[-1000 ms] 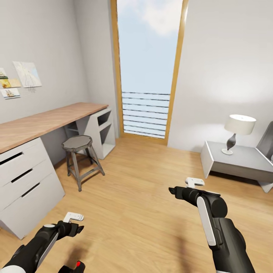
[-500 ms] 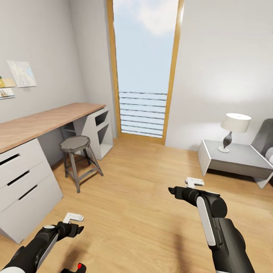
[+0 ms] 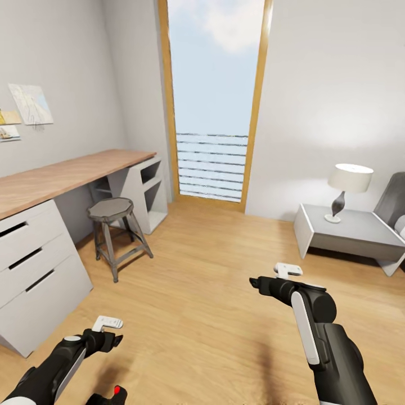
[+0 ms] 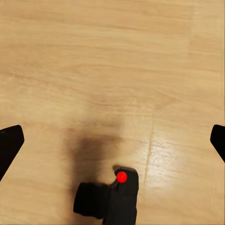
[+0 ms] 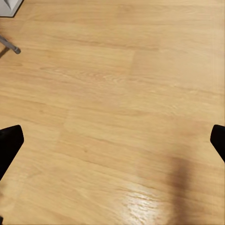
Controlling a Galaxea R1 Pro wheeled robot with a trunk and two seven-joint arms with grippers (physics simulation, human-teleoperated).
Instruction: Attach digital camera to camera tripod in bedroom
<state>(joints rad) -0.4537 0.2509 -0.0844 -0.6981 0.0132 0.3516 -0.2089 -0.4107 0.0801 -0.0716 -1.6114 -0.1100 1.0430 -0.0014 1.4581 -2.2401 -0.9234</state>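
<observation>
Both grippers hang over the plank floor (image 3: 214, 315) with their jaws spread wide and nothing between them: in each wrist view we see only the two dark fingertips at opposite edges and bare wood between. Our left gripper (image 3: 107, 332) is held low, and the digital camera (image 4: 112, 199) lies on the floor just beyond it, toward the robot's base, its red button facing up; in the head view we catch only its top at the lower edge (image 3: 112, 395). Our right gripper (image 3: 278, 277) is held further out over the floor, well apart from the camera. Taking the camera as landmark, the grey stool (image 3: 115, 233) and the wooden desk (image 3: 67, 177) stand far ahead of it on the left, the tall window (image 3: 214, 101) further ahead, and the low grey table (image 3: 349, 230) with its lamp (image 3: 347, 188) far off to the right. We judge the main risk to be the camera's nearness to the base: driving or turning could knock or run over it, and a reach so close under the trunk may be awkward, so that the fingers push the camera away rather than close on it.
</observation>
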